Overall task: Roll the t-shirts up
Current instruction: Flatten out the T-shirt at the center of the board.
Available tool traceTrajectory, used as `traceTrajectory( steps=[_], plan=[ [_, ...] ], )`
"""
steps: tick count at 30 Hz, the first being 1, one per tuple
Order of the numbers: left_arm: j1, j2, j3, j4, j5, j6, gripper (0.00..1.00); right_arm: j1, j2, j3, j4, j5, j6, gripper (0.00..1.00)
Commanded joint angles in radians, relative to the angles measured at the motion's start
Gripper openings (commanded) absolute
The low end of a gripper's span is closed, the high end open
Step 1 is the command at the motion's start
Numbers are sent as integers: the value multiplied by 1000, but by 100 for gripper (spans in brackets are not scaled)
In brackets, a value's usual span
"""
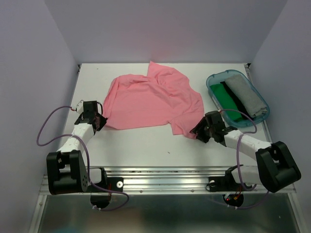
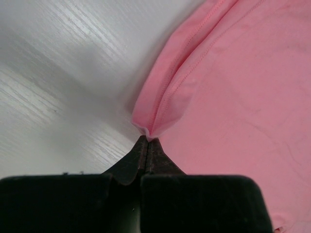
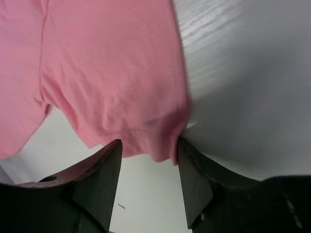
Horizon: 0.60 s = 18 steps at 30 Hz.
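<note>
A salmon-pink t-shirt (image 1: 153,99) lies spread and wrinkled on the white table (image 1: 136,143). My left gripper (image 1: 100,121) is shut on the shirt's near-left hem corner, which shows pinched in the left wrist view (image 2: 148,130) at the fingertips (image 2: 147,141). My right gripper (image 1: 198,131) is closing at the shirt's near-right corner. In the right wrist view its fingers (image 3: 109,160) straddle the pink hem edge (image 3: 146,141), half open. A green t-shirt (image 1: 228,101) and a grey t-shirt (image 1: 247,95) lie rolled in the tub.
A teal see-through plastic tub (image 1: 214,80) stands at the table's right side, just behind my right arm. White walls enclose the table on the left, back and right. A metal rail (image 1: 165,177) runs along the near edge.
</note>
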Motion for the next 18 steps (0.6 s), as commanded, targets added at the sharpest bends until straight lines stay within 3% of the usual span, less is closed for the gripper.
traceTrajectory(
  steps=[1,6,12,18],
  plan=[
    [-4,-6,33,18,-16,20,0,2,63,-15,92,-24,35,52],
    [-6,-12,34,13,-16,23,0,2,99,2,129,-7,46,35],
    [-6,-14,41,10,-16,21,0,2,87,56,128,70,23,3],
    [-4,-35,132,-30,19,29,0,-28,57,224,122,143,-92,1]
  ],
)
